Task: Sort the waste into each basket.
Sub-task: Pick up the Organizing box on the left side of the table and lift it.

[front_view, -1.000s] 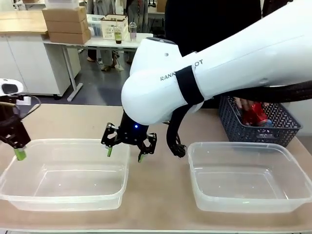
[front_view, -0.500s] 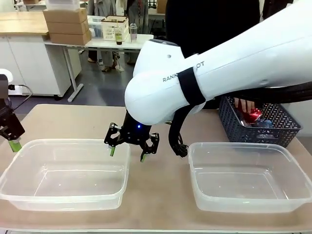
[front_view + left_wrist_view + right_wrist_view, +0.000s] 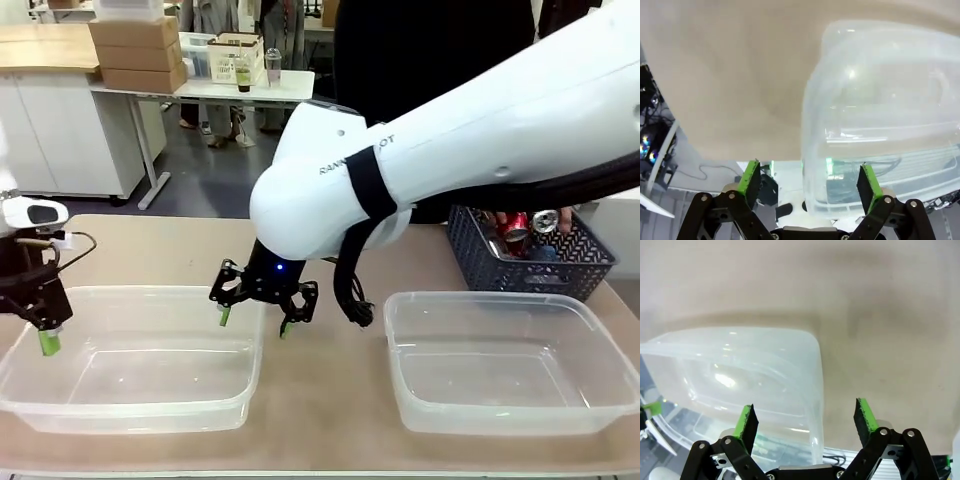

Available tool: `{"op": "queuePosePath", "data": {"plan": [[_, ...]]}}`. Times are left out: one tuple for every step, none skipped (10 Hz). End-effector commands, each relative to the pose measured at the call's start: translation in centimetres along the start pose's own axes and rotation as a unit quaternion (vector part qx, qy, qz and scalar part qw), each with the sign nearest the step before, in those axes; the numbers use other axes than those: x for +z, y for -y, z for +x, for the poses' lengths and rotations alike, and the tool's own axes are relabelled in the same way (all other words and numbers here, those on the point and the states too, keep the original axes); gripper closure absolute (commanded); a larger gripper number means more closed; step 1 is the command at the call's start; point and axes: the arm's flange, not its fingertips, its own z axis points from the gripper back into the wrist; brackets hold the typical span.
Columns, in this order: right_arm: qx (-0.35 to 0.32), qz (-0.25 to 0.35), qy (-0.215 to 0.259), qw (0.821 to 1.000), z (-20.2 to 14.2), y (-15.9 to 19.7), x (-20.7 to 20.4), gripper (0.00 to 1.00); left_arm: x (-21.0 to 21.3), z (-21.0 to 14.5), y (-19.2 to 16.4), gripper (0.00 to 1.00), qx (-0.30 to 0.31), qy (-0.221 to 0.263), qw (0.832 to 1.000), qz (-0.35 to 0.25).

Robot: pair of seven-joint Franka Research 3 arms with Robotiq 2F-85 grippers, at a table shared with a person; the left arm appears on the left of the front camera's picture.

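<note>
Two clear baskets stand on the table, the left basket (image 3: pixel 130 360) and the right basket (image 3: pixel 500 365), both with nothing in them. My right arm reaches across the middle, and its right gripper (image 3: pixel 252 312) hangs open over the left basket's right rim. In the right wrist view the right gripper (image 3: pixel 806 419) straddles a corner of that basket (image 3: pixel 740 370). My left gripper (image 3: pixel 46 338) is open at the same basket's left end, and the left gripper (image 3: pixel 810 180) spans the basket's rim (image 3: pixel 807 125). Waste lies in a dark grey basket (image 3: pixel 520 262): a red can (image 3: pixel 515 228) and a silver can (image 3: pixel 545 220).
A person's hand (image 3: pixel 565 214) is at the cans in the dark grey basket at the back right. Bare table (image 3: pixel 320 400) runs between the two clear baskets. My right arm's white links cover much of the middle and upper right.
My left gripper swung out to the left, then came back down to the left basket's left end. The right gripper shifted only slightly. The person's hand moved the cans up in the dark basket.
</note>
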Motion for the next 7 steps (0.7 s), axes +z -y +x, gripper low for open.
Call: {"op": "queuePosePath", "data": {"plan": [[0.001,-0.009,-0.015,1.0,-0.3,-0.5,0.8,0.0,-2.8,-1.0,-0.5,0.0,0.011,0.012,1.0,-0.002],[0.012,-0.022,-0.02,0.999,-0.5,-0.8,1.2,0.0,-3.2,-1.2,-0.8,0.0,0.005,0.025,1.0,-0.017],[0.016,-0.036,-0.031,0.999,-0.7,-1.0,1.5,0.0,-3.3,-1.4,-1.2,0.0,0.003,0.042,0.999,-0.029],[0.019,-0.054,-0.03,0.998,-0.8,-1.2,1.7,0.0,-3.2,-1.6,-1.4,0.0,-0.002,0.06,0.997,-0.04],[0.023,-0.063,-0.038,0.997,-0.8,-1.4,1.7,0.0,-3.2,-1.6,-1.7,0.0,0.001,0.062,0.997,-0.039],[0.023,-0.074,-0.046,0.996,-0.7,-1.7,1.4,0.0,-3.3,-1.5,-2.1,0.0,0.002,0.048,0.998,-0.035],[0.021,-0.081,-0.052,0.995,-0.4,-2.0,0.9,0.6,-3.4,-1.4,-2.2,0.16,-0.003,0.046,0.998,-0.036]]}}
